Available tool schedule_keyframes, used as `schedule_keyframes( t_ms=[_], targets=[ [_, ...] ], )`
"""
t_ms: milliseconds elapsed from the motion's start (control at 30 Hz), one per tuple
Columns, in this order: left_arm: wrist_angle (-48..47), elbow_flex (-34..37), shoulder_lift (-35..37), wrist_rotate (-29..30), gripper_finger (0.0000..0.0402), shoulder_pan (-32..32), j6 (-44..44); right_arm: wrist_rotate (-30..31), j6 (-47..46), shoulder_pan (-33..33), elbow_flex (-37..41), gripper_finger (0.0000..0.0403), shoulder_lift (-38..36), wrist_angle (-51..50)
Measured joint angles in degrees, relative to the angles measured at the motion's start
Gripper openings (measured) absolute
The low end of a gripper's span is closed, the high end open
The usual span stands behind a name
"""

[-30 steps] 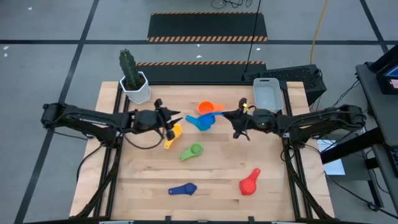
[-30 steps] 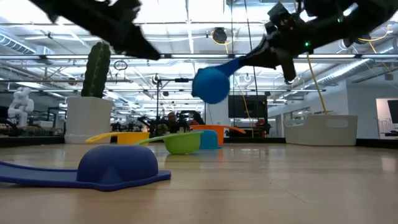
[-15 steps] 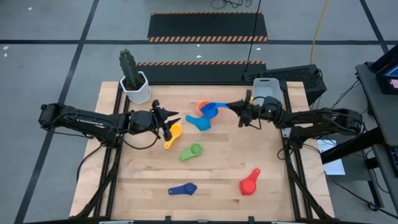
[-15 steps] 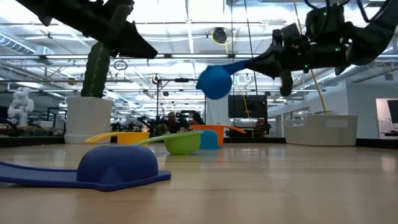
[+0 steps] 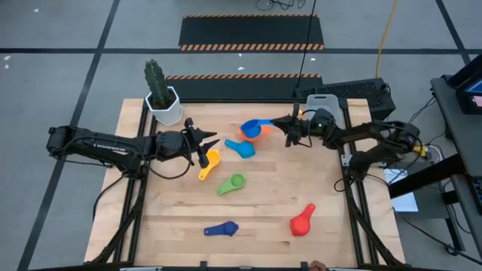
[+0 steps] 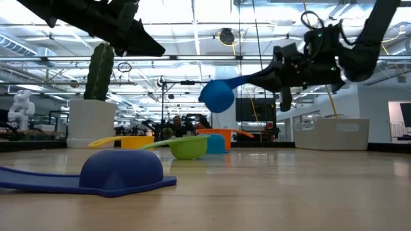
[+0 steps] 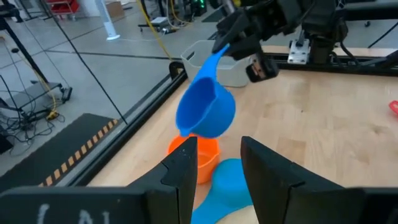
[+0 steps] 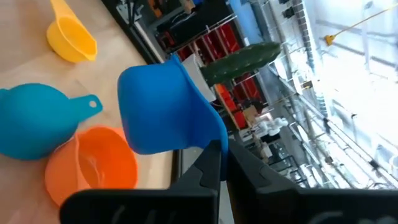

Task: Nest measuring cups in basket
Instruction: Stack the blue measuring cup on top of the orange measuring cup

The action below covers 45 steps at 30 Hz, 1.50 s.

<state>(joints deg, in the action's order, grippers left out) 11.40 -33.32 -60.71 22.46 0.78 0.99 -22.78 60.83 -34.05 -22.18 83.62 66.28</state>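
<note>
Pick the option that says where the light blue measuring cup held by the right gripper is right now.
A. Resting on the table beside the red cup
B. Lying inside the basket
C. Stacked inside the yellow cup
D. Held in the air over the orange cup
D: the right gripper pinches the handle of the light blue measuring cup, which hangs clear of the table in the low view, above the orange cup, not in the basket.

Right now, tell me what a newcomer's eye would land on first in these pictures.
The blue cup in mid-air grabs the eye first: the right gripper holds it by its handle above the orange cup, near the table's far edge. The left gripper hovers open beside the yellow cup. The basket waits at the far right corner, and a cactus pot stands at the far left.
</note>
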Motion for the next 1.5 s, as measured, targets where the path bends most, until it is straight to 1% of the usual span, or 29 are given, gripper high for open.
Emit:
schedule_keyframes(
  t_ms=[133,300,567,800,967,1100,1500],
  targets=[
    [-0.2,0.0,0.0,-0.1,0.0126,-0.1,0.4,0.0,0.0,-0.2,-2.8,0.0,4.5,0.0],
    [-0.6,0.0,0.0,-0.1,0.0126,-0.1,1.0,-0.2,1.3,-0.2,-5.4,0.0,8.3,0.0],
    [-0.8,0.0,0.0,-0.1,0.0126,-0.1,2.2,-1.7,1.1,-2.0,-5.6,0.0,10.1,-1.3],
    [-0.7,0.0,0.0,-0.1,0.0126,-0.1,2.3,-2.9,0.8,-2.4,-5.6,0.0004,10.3,-2.6],
    [-0.4,0.0,0.0,-0.1,0.0126,-0.1,2.2,-2.9,-0.3,-2.4,-5.6,0.0023,10.3,-5.1],
    [-0.4,0.0,0.0,-0.1,0.0126,-0.1,1.9,-2.9,-3.4,-2.4,-5.6,0.0042,10.3,-6.4],
    [-0.4,0.0,0.0,-0.1,0.0127,-0.1,1.7,-2.7,-19.0,-2.4,-5.6,0.0118,10.4,-6.6]
  ],
)
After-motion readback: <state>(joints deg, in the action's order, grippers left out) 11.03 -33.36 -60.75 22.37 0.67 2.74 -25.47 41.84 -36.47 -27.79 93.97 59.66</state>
